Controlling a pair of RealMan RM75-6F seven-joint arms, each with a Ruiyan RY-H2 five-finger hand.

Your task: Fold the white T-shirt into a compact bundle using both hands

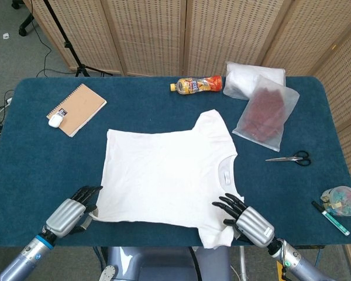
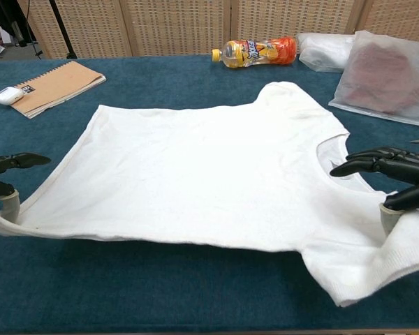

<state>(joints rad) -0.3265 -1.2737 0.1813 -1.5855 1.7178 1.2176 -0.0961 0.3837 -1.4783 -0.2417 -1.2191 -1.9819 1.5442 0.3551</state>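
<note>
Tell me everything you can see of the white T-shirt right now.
The white T-shirt is plain, soft-looking, lightly creased cloth, spread open and unfolded on the dark blue table. Its collar points to the robot's right, with a small label inside. One sleeve lies toward the far side; the other hangs near the front edge. The left hand pinches the near hem corner; the right hand grips it by the near sleeve, lifting that edge.
</note>
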